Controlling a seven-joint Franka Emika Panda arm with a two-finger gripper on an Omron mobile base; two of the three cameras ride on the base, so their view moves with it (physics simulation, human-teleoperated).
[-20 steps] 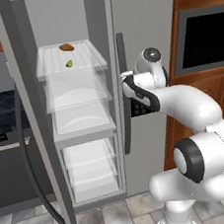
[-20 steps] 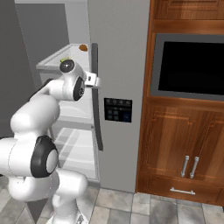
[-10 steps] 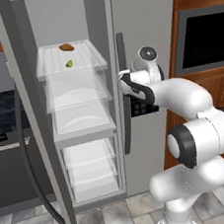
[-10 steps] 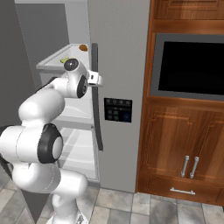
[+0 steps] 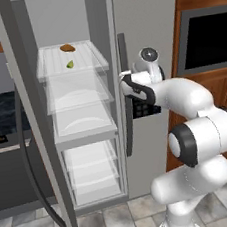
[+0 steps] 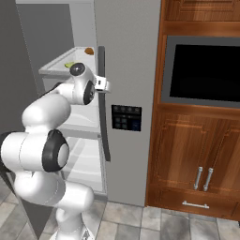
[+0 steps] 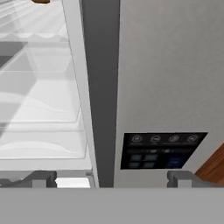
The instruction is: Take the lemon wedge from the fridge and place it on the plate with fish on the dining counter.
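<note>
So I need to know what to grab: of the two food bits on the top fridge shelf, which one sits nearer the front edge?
The lemon wedge, tiny and yellow-green; the brown oval item lies further back.

glossy white rounded arm links with dark grey-black bands at the joints, a round grey cap on the wrist end, a black collar behind the hand, and two small dark grey finger tips (image 7: 43,178).
</note>
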